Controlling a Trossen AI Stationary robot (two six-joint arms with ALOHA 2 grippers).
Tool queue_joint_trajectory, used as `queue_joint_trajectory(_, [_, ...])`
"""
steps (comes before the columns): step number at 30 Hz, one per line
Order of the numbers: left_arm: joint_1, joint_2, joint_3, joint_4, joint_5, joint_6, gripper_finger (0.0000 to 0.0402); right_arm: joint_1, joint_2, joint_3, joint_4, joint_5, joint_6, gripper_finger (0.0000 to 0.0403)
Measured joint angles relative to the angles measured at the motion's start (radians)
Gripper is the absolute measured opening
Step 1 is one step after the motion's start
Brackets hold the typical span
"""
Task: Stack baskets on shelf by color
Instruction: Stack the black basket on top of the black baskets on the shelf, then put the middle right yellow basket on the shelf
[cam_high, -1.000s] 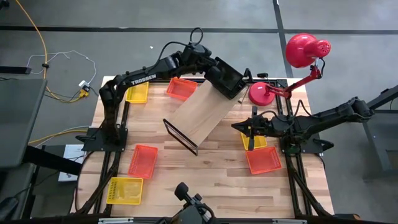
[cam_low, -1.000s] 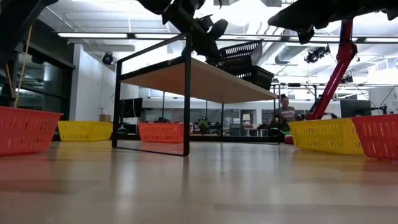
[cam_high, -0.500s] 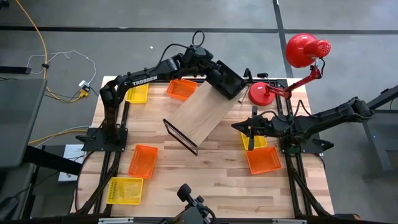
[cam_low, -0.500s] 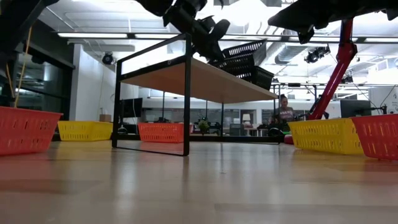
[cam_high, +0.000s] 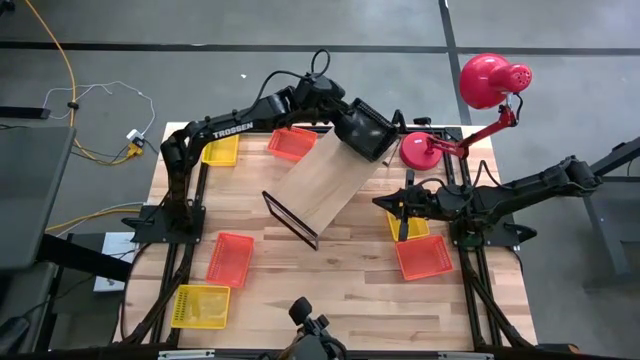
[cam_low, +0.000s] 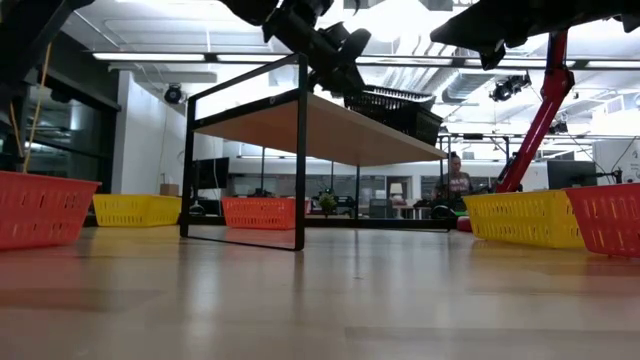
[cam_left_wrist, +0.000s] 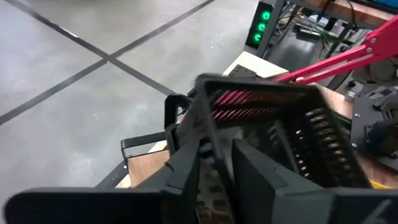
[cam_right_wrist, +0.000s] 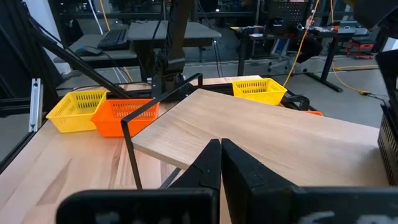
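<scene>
The light-wood shelf (cam_high: 325, 180) stands slanting across the middle of the table on its black wire frame (cam_low: 299, 160). A black basket (cam_high: 366, 128) lies level on the shelf's far end (cam_low: 395, 112). My left gripper (cam_left_wrist: 217, 177) is at that basket, open by a narrow gap, with the basket's near mesh wall (cam_left_wrist: 214, 134) standing between its fingers. My right gripper (cam_right_wrist: 221, 163) hangs shut, holding nothing, off the shelf's right side above a yellow basket (cam_high: 414, 228). My left gripper has one finger (cam_left_wrist: 186, 168) outside the black basket's near wall and one finger (cam_left_wrist: 264, 171) inside it, coming slanting down from the table's far left. Whether either finger touches the wall, I cannot tell. The basket rests level on the shelf.
Loose baskets lie around the shelf: orange (cam_high: 292, 143) and yellow (cam_high: 221, 150) at the far left, orange (cam_high: 231, 258) and yellow (cam_high: 200, 305) at the near left, orange (cam_high: 424, 257) at the right. A red lamp (cam_high: 495, 80) has its base (cam_high: 418, 150) at the far right.
The black basket was tipped up at my left gripper half a second ago. Its raised end has come down, and it now lies level on the shelf's far end. Both arms have stayed in place.
</scene>
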Motion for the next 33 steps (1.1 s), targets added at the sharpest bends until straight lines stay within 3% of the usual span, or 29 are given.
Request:
queue_joint_trajectory(8, [0.004,0.000,0.000,0.000,0.006,0.017,0.0144,0.000,0.000,0.000,0.000,0.011,-0.004,0.0000])
queue_joint_trajectory(13, [0.023,-0.026,0.004,0.019,0.014,0.107,0.0160,-0.001,0.000,0.000,0.000,0.038,-0.005,0.0000])
queue_joint_trajectory(20, [0.076,-0.156,0.019,-0.074,0.314,0.139,0.0146,-0.002,0.000,0.000,0.009,0.038,0.004,0.0000])
queue_joint_trajectory(24, [0.072,-0.246,0.001,-0.155,0.436,0.164,0.0123,-0.002,0.000,0.000,0.011,0.038,0.003,0.0000])
queue_joint_trajectory(29, [0.028,-0.402,-0.197,-0.095,0.461,0.195,0.0071,-0.002,0.000,0.000,0.016,0.041,-0.007,0.0000])
queue_joint_trajectory(33, [-0.012,-0.585,-0.478,0.142,0.459,0.176,0.0011,-0.002,0.000,0.000,0.053,0.041,-0.030,0.0000])
